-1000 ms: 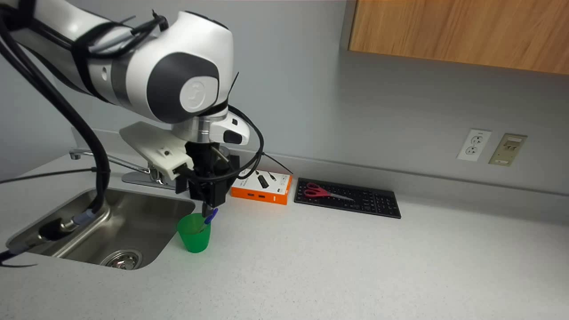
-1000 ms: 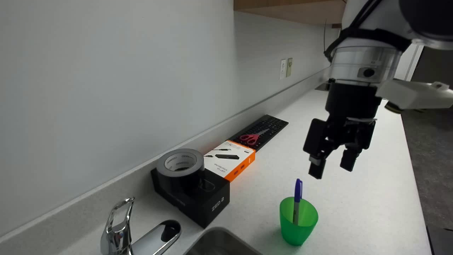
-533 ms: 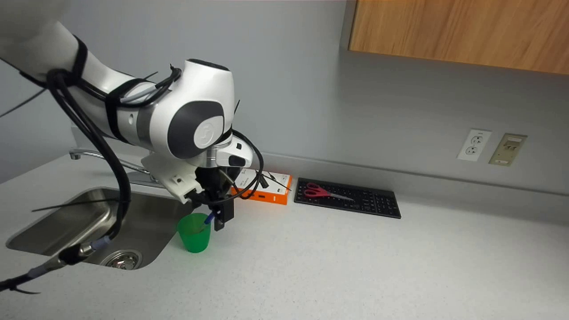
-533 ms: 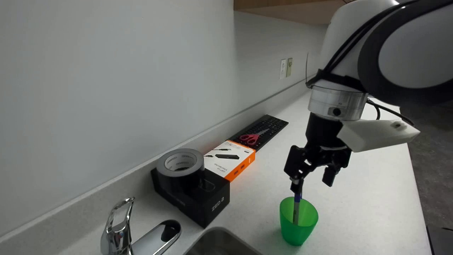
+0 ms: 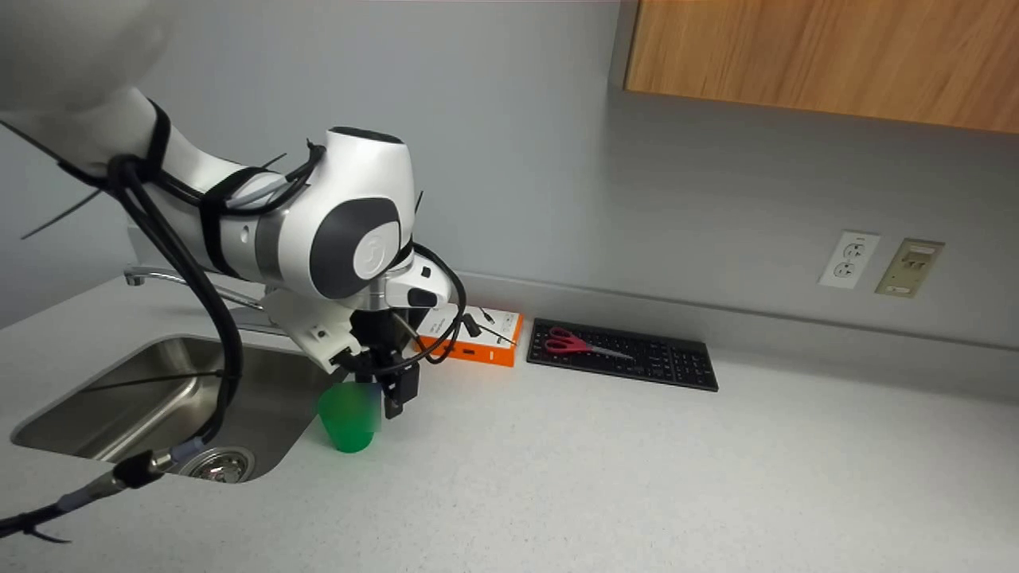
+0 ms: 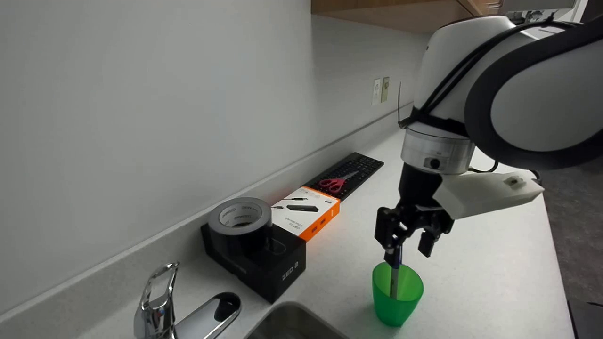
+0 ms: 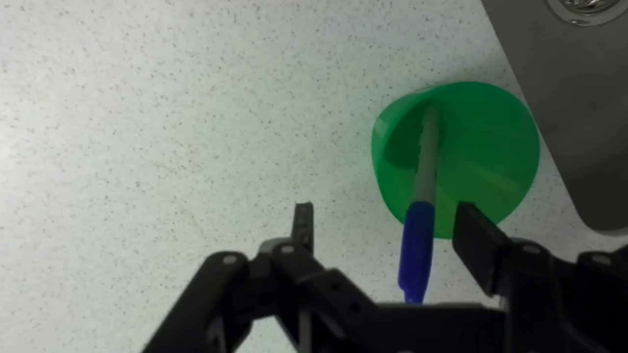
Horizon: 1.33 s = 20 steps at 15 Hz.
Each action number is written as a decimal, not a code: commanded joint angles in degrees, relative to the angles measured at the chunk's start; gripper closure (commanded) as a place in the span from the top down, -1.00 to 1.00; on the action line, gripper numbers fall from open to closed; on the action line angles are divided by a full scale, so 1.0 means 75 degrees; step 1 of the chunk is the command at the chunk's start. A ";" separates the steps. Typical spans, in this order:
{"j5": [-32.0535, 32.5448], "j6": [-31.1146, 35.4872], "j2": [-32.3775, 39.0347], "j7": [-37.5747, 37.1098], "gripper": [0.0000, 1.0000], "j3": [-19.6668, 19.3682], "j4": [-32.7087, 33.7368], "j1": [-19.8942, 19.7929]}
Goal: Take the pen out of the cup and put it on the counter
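Right now the pen (image 7: 424, 193) leans in the green cup (image 7: 485, 152), its blue cap (image 7: 417, 245) above the rim. The jaws are spread apart and grip nothing. In the wrist view the blue cap lies between them, off centre, closer to the jaw on the side of the sink (image 7: 579, 108); in an exterior view it shows just beside one jaw, while the other stands apart over the counter (image 6: 490, 273). Whether they touch, I cannot tell. The pen's long axis runs roughly across the line of closing, so a pinch looks well placed. One jaw would probably meet it first, though; shifting slightly sinkward should even that out.
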<state>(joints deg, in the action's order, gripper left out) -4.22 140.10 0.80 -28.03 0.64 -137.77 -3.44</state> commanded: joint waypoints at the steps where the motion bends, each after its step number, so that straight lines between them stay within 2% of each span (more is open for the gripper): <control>1: 0.0196 0.0171 0.0053 -0.0336 -0.12 -0.0093 0.0131 0.0147; 6: 0.0134 0.0248 -0.0018 -0.0273 -0.88 -0.0089 0.0241 0.0159; 7: 0.0124 0.0235 -0.0043 -0.0270 -0.99 -0.0087 0.0256 0.0162; 12: -0.0132 0.0046 -0.0615 -0.0009 -0.93 -0.0078 0.0134 0.0154; 16: -0.0834 -0.0320 -0.1386 0.0476 -0.93 -0.0200 0.0198 0.0050; 18: -0.0784 -0.0538 -0.1608 0.0380 -0.93 -0.0317 0.0405 -0.0085; 20: -0.0355 -0.0788 -0.1484 0.0040 -0.93 -0.0395 0.0741 -0.0306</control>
<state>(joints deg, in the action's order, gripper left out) -8.88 138.05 -9.58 -26.21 -1.38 -134.79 -3.79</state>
